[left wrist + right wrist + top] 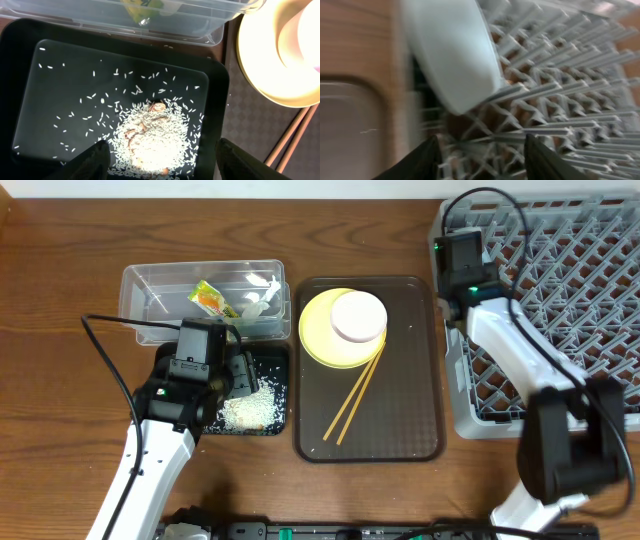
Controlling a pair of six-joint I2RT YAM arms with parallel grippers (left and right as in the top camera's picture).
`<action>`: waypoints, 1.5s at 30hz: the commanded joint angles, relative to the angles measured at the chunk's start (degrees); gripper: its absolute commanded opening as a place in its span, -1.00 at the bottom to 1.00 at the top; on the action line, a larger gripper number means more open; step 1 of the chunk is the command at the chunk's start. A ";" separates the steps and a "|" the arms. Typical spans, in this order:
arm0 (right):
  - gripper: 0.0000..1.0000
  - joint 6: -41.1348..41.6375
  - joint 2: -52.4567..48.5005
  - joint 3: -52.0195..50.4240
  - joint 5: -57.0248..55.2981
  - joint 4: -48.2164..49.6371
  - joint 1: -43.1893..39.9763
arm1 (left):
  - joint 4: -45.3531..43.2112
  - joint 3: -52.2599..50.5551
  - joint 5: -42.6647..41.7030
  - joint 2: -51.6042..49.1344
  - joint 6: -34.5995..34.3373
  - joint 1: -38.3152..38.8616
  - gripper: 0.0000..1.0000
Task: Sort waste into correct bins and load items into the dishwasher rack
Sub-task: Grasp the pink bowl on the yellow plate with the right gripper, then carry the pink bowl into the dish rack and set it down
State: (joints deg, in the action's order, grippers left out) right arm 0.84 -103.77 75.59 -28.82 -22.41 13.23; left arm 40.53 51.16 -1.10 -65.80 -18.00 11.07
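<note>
Your biggest piece is the grey dishwasher rack (580, 270) on the right side of the table, and your right arm reaches over its left edge. Beside it, in the middle, lies the dark brown serving tray (400, 400). To the left of that the clear tub (150, 285) sits at the back, with the shallow black tray (30, 65) just in front of it, their edges nearly touching. On the far end of the brown tray you have the yellow plate (315, 332), and the white bowl (358, 317) rests on it, toward its right side. In the right wrist view the light blue bowl (452, 50) stands on edge at the rim of the rack, tilted against the lattice. Your right gripper (482, 165) sits just below it with its jaws parted and nothing between them. Your left gripper (160, 165) hovers over the black tray, jaws spread wide and empty. The two chopsticks (355, 400) lie side by side on the brown tray, slanting from the plate's edge down toward the near left. Inside the tub you can see the green-yellow wrapper (208, 298) and, to its right, the crumpled white scrap (255, 305). The rice (150, 140) is heaped in the black tray directly under the left jaws, with stray grains scattered around the heap
</note>
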 commanded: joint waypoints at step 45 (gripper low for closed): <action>-0.98 -5.25 15.54 0.48 -1.14 5.88 -3.13 | 0.11 0.61 0.48 -0.13 -0.28 -0.17 0.40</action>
State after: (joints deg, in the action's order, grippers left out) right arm 7.70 -87.92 75.83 -17.10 -18.59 12.29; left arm 40.53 51.16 -1.10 -65.80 -18.00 11.07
